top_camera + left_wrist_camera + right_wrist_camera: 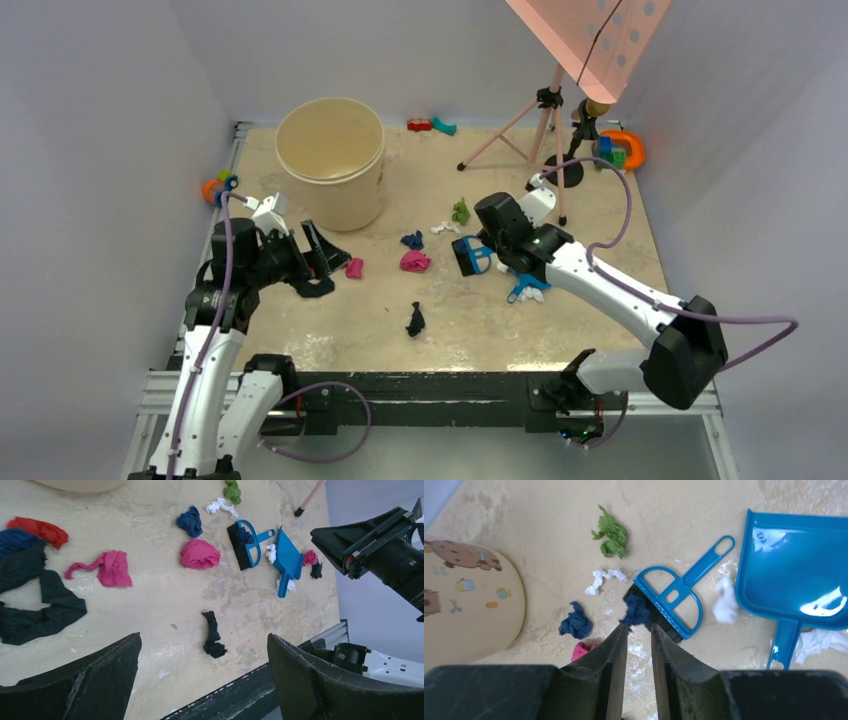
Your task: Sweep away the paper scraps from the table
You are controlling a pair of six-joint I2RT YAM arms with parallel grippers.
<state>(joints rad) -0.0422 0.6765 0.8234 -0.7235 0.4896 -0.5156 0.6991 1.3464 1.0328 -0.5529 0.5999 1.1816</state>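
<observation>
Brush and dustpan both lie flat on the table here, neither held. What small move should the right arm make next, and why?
Probably lower the right gripper onto the brush and grip it: its fingers are nearly shut on nothing just short of it, and paper scraps lie unswept beside the dustpan.

Worn beige tabletop (600, 225) carries scattered paper scraps (414, 261), a cream bucket (331, 160), a blue brush (245, 544) beside a blue dustpan (288, 560), and a tripod (540, 135).

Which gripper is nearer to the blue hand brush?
Right. The right gripper hangs just above the brush, fingers almost closed. The left gripper is across the table, near the bucket.
</observation>
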